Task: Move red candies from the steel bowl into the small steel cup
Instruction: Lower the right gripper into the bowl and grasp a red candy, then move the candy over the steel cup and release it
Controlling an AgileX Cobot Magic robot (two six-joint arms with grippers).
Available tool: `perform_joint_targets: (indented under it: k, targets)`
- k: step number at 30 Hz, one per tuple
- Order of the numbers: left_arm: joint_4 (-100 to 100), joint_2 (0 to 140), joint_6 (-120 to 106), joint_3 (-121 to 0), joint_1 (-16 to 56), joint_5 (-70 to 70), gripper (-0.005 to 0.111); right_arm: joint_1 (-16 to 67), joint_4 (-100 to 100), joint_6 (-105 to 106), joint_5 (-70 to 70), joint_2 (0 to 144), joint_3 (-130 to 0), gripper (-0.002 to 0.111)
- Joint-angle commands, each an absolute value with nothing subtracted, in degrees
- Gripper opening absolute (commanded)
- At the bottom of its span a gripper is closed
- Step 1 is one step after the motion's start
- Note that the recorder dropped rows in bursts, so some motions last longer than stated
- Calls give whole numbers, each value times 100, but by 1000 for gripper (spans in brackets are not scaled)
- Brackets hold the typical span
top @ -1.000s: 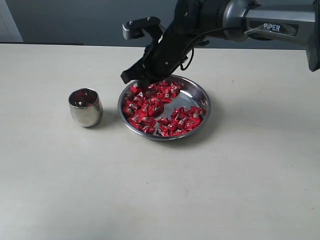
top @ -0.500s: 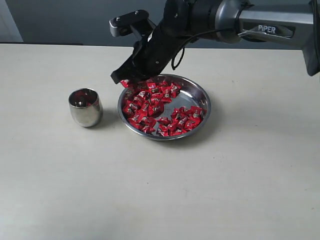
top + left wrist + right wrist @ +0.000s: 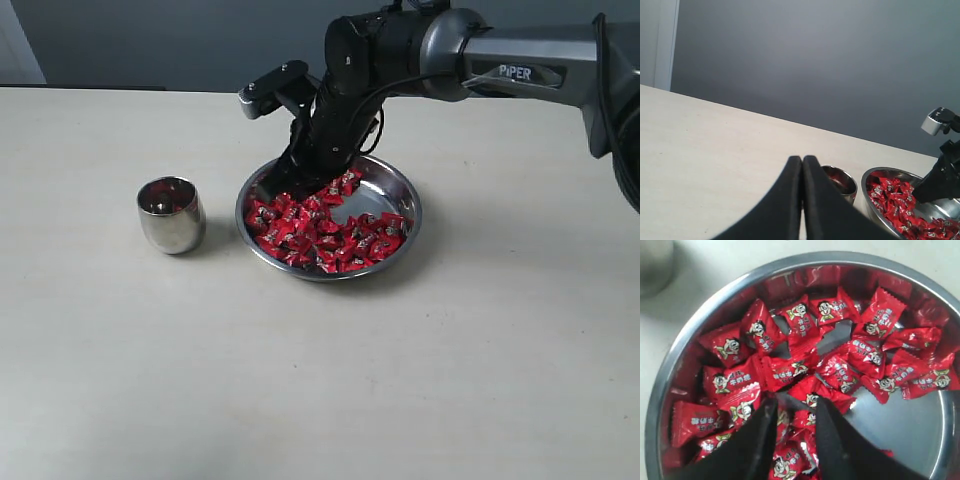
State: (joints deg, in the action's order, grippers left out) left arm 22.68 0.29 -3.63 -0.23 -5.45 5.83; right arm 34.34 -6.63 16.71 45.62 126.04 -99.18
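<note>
While the "PIPER" arm is reaching into the bowl, right gripper is standing apart over candies; cup is standing upright, left.

- A pale beige table fills the foreground, its top matte and plain.
- Behind it stands a bare grey-blue wall (much darker than the table).
- A white upright strip borders the wall at the exterior view's left edge.
- The light is soft and even.

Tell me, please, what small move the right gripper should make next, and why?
Probably dip slightly and close. The right gripper hangs open in the steel bowl, its jaws straddling one of the red candies and holding nothing, and the small steel cup stands beside the bowl.
</note>
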Motion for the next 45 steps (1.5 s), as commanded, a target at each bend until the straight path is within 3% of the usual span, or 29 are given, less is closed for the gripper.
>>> perform_joint_targets:
  k: [1, 20, 22, 25, 28, 40, 45]
  targets:
    - [2327, 0, -360, 0, -553, 557, 0, 3397, -607, 1696, 4625, 12673, -9926, 41]
    - [2327, 0, -360, 0, -553, 557, 0, 3397, -866, 1696, 4936, 13088, -9926, 41]
    - [2327, 0, -360, 0, -553, 557, 0, 3397, -907, 1696, 4961, 13115, -9926, 37]
    - [2327, 0, -360, 0, -553, 557, 0, 3397, -907, 1696, 5171, 13219, -9926, 11]
    - [2327, 0, -360, 0, -553, 557, 0, 3397, -907, 1696, 5194, 13241, -9926, -1]
    - [2327, 0, -360, 0, -553, 557, 0, 3441, -1255, 1685, 4206, 12489, -9926, -1]
    - [2327, 0, -360, 0, -553, 557, 0, 3554, -3316, 2827, 3375, 12446, -9926, -1]
